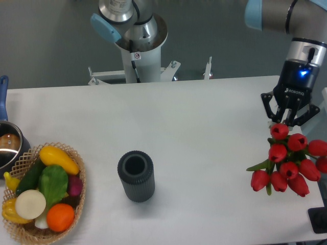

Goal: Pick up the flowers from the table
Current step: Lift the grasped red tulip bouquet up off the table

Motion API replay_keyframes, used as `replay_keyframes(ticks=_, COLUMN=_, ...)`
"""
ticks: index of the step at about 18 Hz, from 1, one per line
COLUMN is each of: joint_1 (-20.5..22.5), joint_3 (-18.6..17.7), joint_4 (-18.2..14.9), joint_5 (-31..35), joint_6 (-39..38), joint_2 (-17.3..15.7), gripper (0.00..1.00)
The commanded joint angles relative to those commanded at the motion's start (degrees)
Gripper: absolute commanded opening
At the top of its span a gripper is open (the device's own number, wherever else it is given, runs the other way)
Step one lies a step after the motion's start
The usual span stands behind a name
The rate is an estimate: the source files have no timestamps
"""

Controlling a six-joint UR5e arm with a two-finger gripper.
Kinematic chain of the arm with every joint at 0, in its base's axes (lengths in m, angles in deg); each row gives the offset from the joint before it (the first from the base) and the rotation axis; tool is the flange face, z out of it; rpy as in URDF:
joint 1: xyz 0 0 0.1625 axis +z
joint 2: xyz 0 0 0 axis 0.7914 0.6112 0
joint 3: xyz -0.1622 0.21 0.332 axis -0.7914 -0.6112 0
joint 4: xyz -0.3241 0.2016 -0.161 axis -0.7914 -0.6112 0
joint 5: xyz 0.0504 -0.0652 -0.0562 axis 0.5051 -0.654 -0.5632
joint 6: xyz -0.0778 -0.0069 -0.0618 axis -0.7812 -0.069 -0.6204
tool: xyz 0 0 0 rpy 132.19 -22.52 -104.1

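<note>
The flowers point(288, 166), a bunch of red tulips with a few green leaves showing, are at the far right of the white table point(194, 132), directly below my gripper point(287, 121). The gripper points slantwise down and its fingers converge onto the top of the bunch, where the stems are hidden behind the heads. It appears shut on the bunch. No long stems lie on the tabletop and I see no clear shadow under the heads, so the bunch seems to hang from the gripper near the table's right edge.
A dark ribbed cylindrical vase point(136, 175) stands upright at centre front. A wicker basket of vegetables point(43, 196) sits at front left, with a pot point(7, 148) behind it. The arm's base column point(137, 51) is at the back.
</note>
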State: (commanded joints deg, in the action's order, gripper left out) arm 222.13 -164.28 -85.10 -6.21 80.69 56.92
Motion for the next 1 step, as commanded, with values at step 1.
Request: replay_keyframes(ticks=1, joint_1=0.0, joint_3=0.0, joint_4=0.0, joint_5=0.1, joint_6=0.0, joint_2=0.0, gripper=0.21)
